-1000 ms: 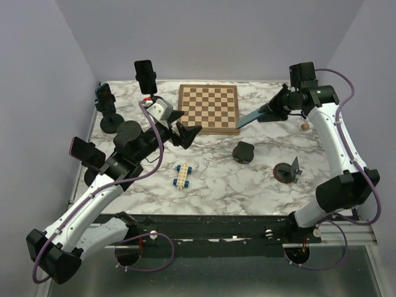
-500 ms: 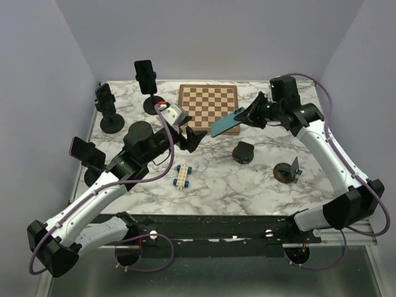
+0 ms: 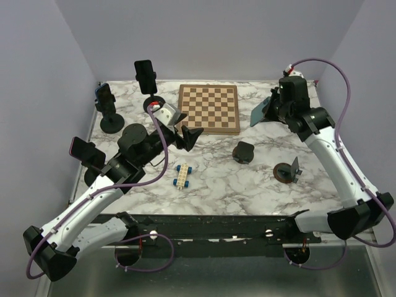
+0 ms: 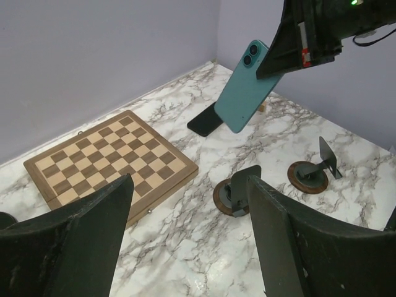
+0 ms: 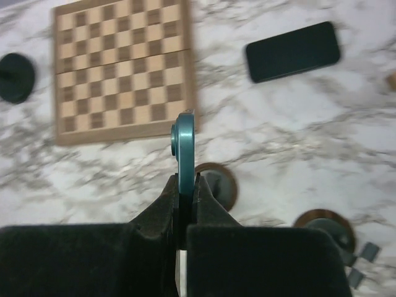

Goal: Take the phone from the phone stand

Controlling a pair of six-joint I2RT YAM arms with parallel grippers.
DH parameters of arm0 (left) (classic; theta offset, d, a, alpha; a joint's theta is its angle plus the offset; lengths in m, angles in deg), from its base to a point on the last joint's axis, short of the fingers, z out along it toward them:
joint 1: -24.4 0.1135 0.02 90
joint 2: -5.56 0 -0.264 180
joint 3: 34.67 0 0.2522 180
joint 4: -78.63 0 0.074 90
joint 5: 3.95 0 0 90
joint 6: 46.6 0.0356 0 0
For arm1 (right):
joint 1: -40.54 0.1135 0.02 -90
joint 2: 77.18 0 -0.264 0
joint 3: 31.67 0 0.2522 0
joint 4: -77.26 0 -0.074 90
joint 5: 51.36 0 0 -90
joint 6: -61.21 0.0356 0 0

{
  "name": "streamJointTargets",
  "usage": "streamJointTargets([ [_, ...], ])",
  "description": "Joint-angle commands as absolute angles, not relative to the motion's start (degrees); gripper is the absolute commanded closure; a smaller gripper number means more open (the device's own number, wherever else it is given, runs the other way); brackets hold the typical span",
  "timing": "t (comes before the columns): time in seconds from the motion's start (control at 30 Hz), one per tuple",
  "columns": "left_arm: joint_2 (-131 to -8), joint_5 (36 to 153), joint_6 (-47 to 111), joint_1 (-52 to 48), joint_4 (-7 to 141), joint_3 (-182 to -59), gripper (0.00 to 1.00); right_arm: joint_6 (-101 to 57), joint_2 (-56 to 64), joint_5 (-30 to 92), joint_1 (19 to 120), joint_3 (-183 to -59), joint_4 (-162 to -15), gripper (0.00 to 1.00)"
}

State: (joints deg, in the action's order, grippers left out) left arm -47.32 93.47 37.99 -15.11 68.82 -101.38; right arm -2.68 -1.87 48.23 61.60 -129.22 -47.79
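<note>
My right gripper (image 3: 267, 111) is shut on a teal phone (image 3: 258, 113) and holds it in the air, right of the chessboard. The phone shows edge-on between the pads in the right wrist view (image 5: 184, 145), and its back with the camera lenses shows in the left wrist view (image 4: 248, 86). Two empty round phone stands (image 3: 244, 152) (image 3: 288, 171) sit on the marble table below; they also show in the left wrist view (image 4: 236, 191) (image 4: 313, 172). My left gripper (image 3: 188, 137) is open and empty, near the chessboard's front left corner.
A wooden chessboard (image 3: 208, 109) lies at the back centre. Three phones stand on black stands at the left (image 3: 145, 75) (image 3: 105, 99) (image 3: 85, 151). A black phone (image 5: 292, 51) lies flat on the table. A blue and white toy car (image 3: 182, 175) lies near the front.
My right gripper swung left over the chessboard's edge with the teal phone, then back right, and now holds it more upright. My left arm shifted slightly.
</note>
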Motion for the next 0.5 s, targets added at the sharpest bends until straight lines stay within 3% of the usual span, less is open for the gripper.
streamJointTargets([
  [0.0,-45.88,89.66,38.57,-15.21,67.99,-102.39,0.18,-9.87,7.02,74.79,61.72,-132.42,-42.94,0.99],
  [0.27,-45.12,86.59,38.47,-15.23,66.26,-103.06,0.15,-14.08,20.74,96.54,63.45,-131.99,-45.24,0.99],
  [0.47,-44.6,86.54,38.79,-15.16,66.28,-103.1,0.14,-17.84,28.63,100.6,63.89,-131.82,-46.83,0.99],
])
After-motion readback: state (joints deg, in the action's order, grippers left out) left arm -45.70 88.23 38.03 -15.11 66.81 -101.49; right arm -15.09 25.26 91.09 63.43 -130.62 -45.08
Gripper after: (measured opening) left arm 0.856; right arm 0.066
